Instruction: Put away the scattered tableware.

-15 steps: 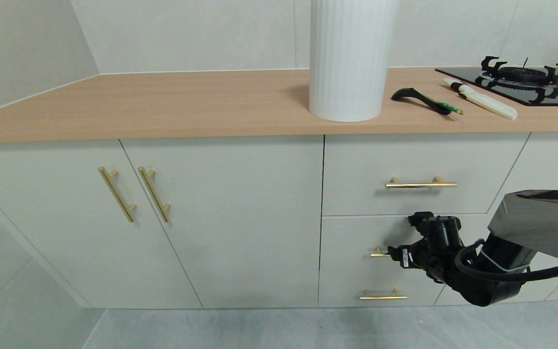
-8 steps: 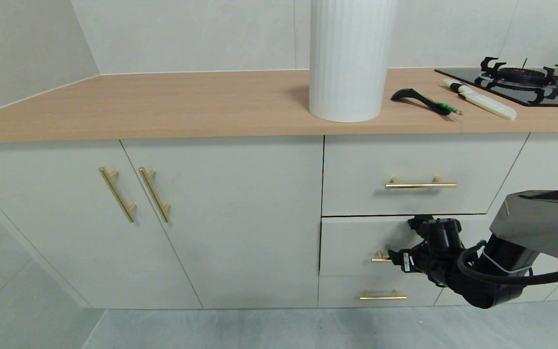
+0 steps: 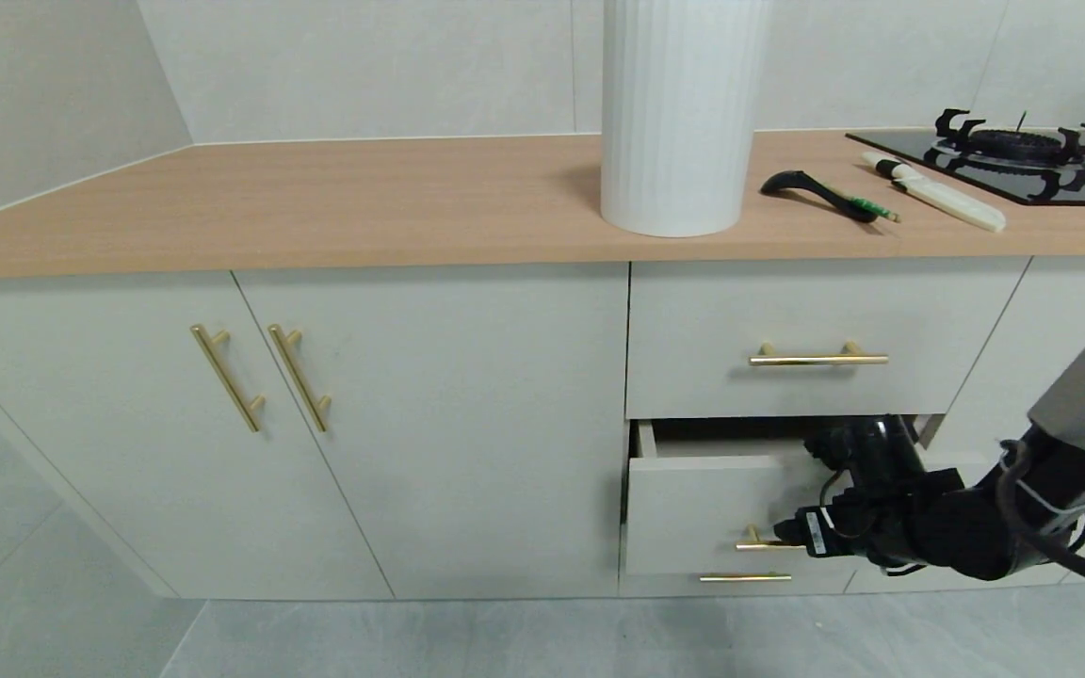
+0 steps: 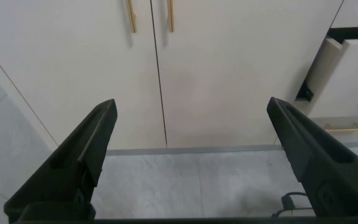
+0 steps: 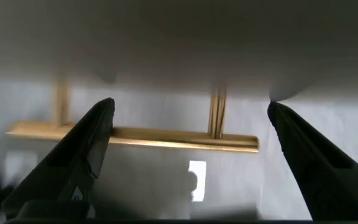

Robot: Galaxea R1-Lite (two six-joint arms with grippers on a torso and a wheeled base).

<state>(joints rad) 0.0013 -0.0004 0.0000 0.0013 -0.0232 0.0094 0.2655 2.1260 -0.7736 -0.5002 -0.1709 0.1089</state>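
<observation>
Counter runs full width, wall behind it. On it, right of centre: tall canister near the front edge, ladle just right of it, long utensil right of the ladle, just beside the hob at the counter's right end.

Under the counter: left door and right door, handles either side of their seam. Right of the doors is a three-drawer stack. Top drawer sits flush, middle drawer stands out from the front, bottom drawer is beneath it.

Right end effector is at the middle drawer's handle. Left end effector is low, before the doors, above the floor.
</observation>
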